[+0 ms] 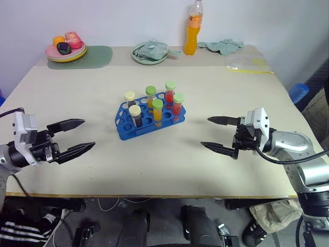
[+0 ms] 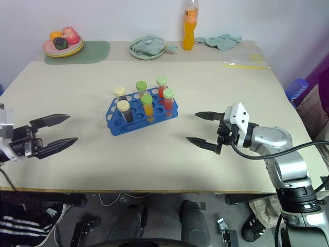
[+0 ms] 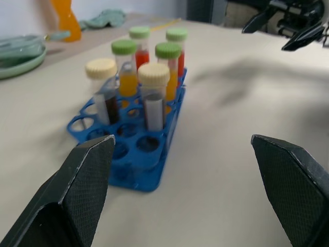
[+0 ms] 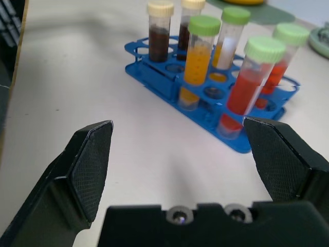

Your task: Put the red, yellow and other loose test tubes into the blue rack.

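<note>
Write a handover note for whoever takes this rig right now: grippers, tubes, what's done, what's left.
Left gripper: open, empty, above the table left of the rack.
Right gripper: open, empty, right of the rack.
Blue rack: mid-table, holding six capped tubes upright: two red, two yellow-orange, two dark.
Done: all visible tubes are racked.
Left: no loose tube in view on the table; apparently nothing more to place.
</note>
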{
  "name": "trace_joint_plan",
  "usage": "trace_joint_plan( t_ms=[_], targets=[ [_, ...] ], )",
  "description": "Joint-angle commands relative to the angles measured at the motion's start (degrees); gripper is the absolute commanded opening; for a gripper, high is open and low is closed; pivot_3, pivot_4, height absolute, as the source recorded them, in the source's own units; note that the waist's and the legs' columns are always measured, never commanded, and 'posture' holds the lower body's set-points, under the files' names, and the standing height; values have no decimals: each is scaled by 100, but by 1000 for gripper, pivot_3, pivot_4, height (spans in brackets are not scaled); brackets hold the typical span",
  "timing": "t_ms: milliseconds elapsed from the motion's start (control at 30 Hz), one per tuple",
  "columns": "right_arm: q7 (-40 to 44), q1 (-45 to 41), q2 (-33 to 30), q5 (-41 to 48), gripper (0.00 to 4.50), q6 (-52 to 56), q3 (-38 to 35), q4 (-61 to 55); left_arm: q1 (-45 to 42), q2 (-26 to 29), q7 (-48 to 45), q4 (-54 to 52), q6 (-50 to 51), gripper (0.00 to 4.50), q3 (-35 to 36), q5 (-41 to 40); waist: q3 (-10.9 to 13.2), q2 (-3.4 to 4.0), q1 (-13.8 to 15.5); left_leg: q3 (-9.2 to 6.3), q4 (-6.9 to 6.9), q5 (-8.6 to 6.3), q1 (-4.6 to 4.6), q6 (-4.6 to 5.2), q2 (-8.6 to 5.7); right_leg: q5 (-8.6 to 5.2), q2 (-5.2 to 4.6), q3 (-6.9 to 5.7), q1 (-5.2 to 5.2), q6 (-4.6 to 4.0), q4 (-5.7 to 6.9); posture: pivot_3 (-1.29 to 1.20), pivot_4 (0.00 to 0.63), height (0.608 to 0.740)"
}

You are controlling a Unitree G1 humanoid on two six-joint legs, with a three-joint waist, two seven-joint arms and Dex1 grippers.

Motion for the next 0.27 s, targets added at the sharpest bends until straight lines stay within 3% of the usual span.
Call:
trace_joint_plan(
  t_ms=[33, 267],
  targets=[
    [-3, 8, -123, -84, 4500, -212, -286, 62, -59, -98, -13, -33, -114, 4367, -72, 150, 0, -1, 2, 0, -2, 0, 0, 0, 0, 0, 1, 0, -1, 0, 0, 0, 150, 740],
    [-13, -121, -214, -122, 4500, -163, -358, 134, -231, -438, 208, -138, -156, 4367, -247, 308, -1, -1, 6, 1, -1, 0, 1, 1, 0, 1, 2, 0, -1, 0, 1, 0, 150, 740]
  ],
)
